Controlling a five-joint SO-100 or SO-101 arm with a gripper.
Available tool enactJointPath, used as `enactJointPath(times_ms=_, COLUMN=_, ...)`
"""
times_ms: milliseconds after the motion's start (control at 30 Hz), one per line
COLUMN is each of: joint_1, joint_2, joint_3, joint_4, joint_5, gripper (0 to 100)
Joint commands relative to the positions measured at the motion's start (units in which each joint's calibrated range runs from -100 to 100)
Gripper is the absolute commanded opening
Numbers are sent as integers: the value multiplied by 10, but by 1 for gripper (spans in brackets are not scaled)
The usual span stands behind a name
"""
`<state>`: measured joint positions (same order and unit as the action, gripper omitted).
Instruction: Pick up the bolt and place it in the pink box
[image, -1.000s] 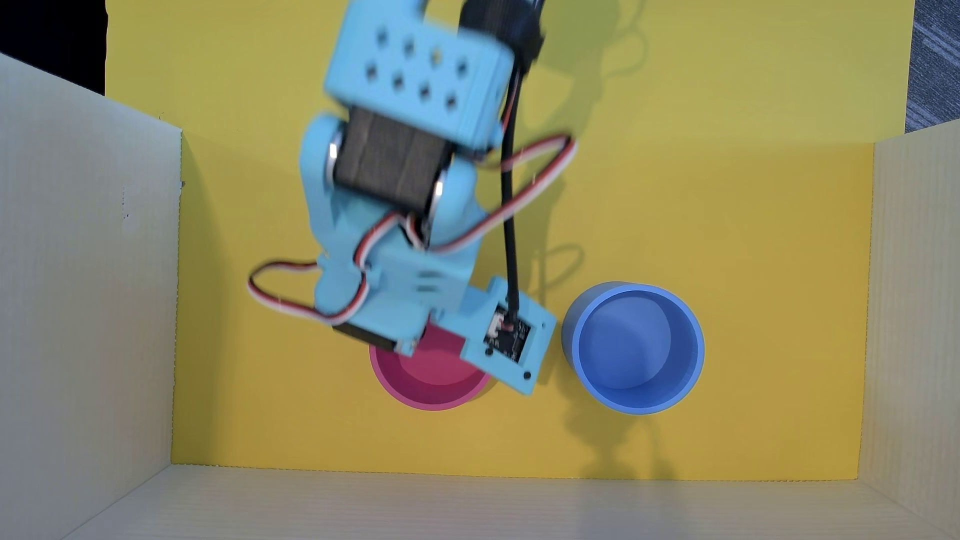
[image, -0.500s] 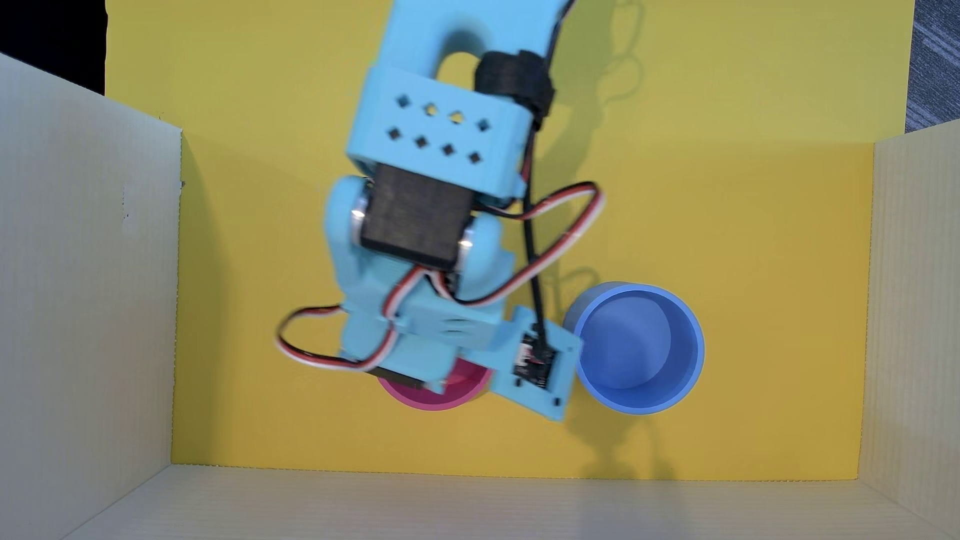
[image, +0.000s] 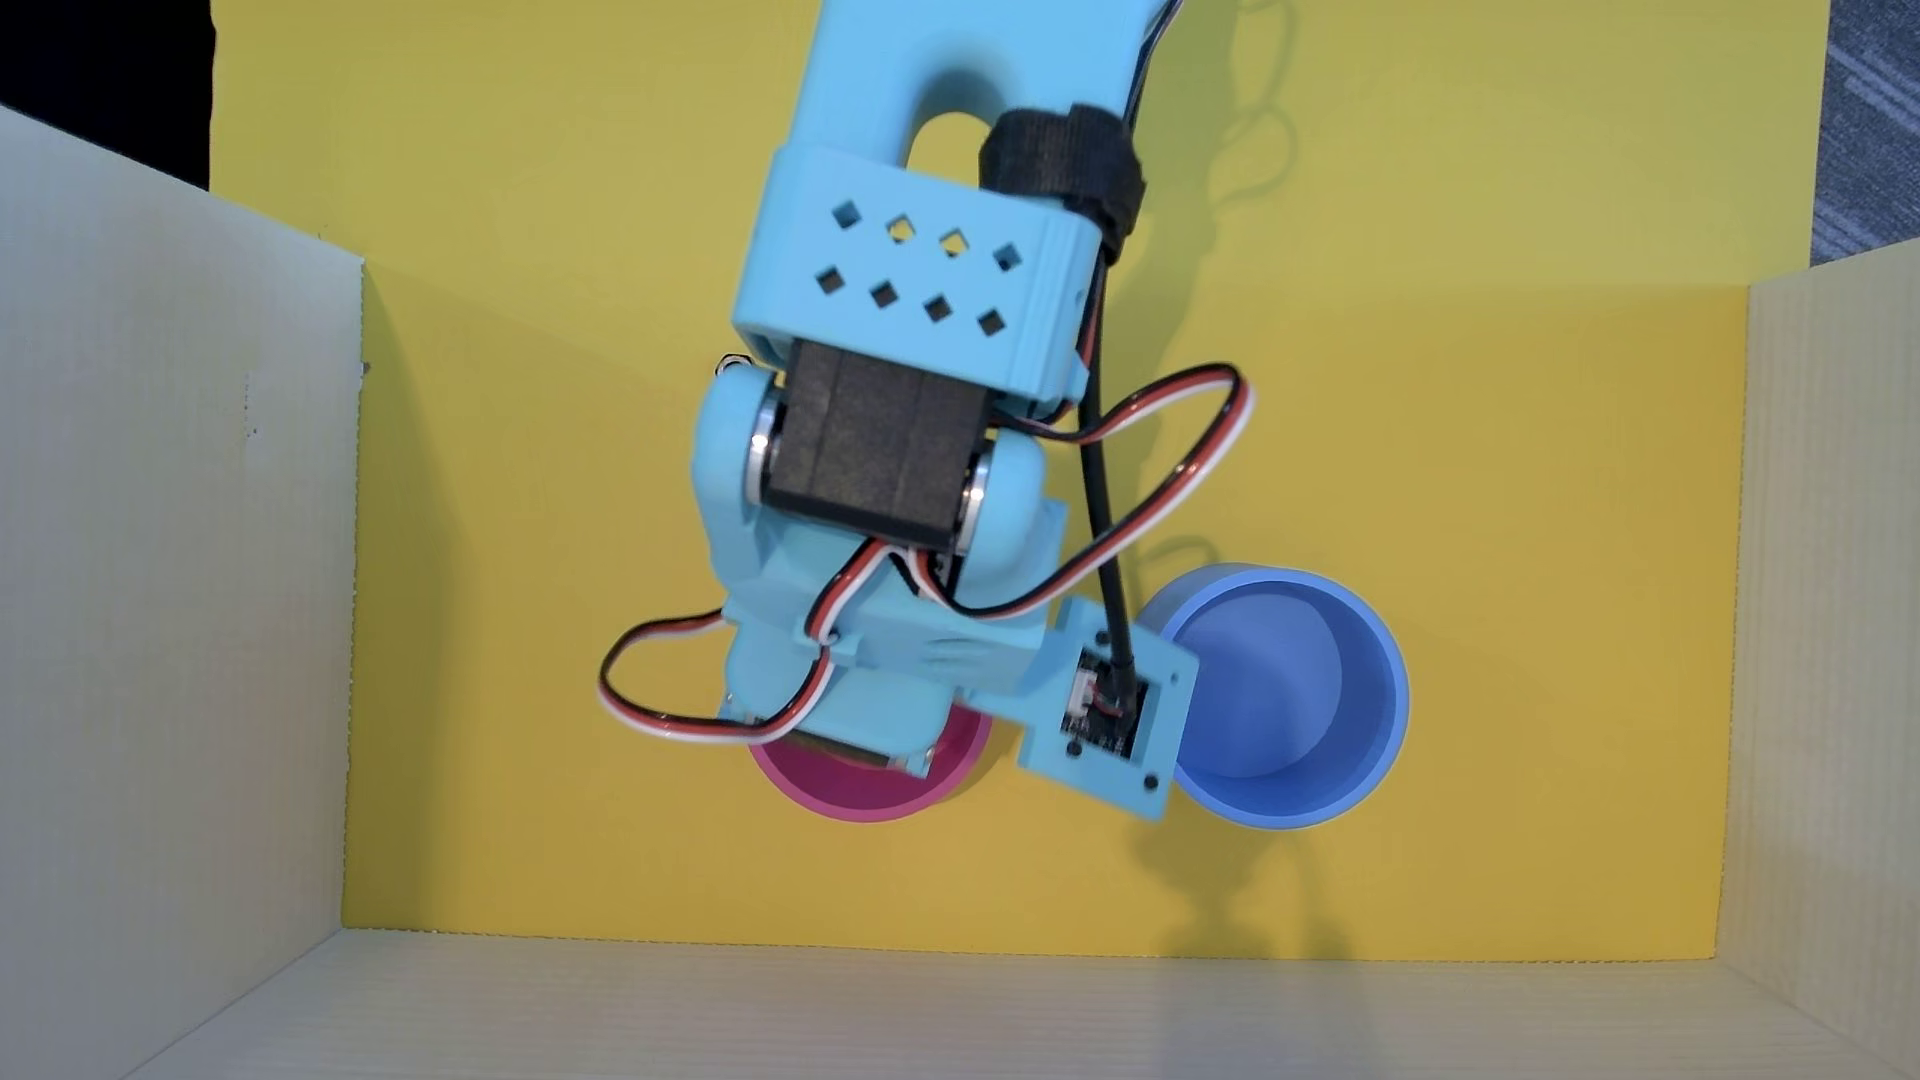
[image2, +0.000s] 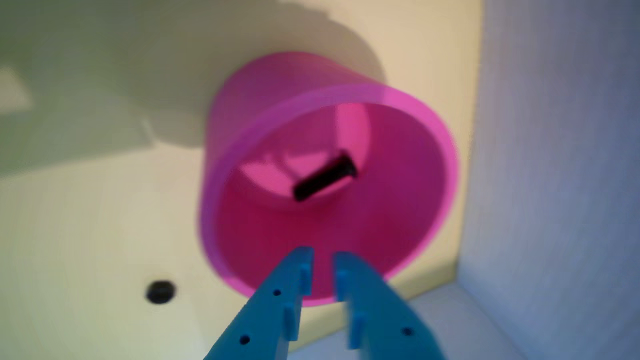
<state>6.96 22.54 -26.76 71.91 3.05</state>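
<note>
**Bolt down in the pink box, gripper empty above the rim**

Looking through the wrist view: bolt (image2: 325, 176) lying on its side on the flat bottom of the pink box (image2: 425, 220), tilted on a diagonal, head end up toward the right, a little blurred but plainly dark against the pink. Touching nothing but the floor of the box, as far as can be told.

Gripper (image2: 323, 262) poking in from the bottom edge of that same view, just over the near rim of the box. Two blue fingers (image2: 280, 305) parted by a narrow gap — nothing between them, clear daylight down the slot. Not clamped on anything.

Small dark round spot (image2: 160, 292) on the yellow floor (image2: 75, 240), to the left of the pink box in the wrist view; too blurred to name. Pale wall (image2: 555, 150) rising close on the right of the box.

Up to the overhead view: light blue arm (image: 894, 260) reaching down the middle of the picture, wrist and camera mount covering most of the pink box (image: 862, 800) — only the lower arc of its rim and a slice of its inside showing beneath. Bolt and fingertips hidden from up here. Blue cup (image: 1340, 789) standing upright to the right of the pink box, near it but apart, its left edge tucked under the camera mount. Red, white and black cable (image: 1174, 488) looping off the wrist on both sides
</note>
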Motion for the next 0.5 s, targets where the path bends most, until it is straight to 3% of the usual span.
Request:
enactJointPath(times_ms=0, joint_1=2, joint_2=-62, joint_3=23, joint_4=14, joint_5=-1, gripper=2)
enactJointPath(times_ms=467, joint_1=-53, joint_2=-630, joint_3=700, joint_4=-266, joint_5=-1, gripper=1)
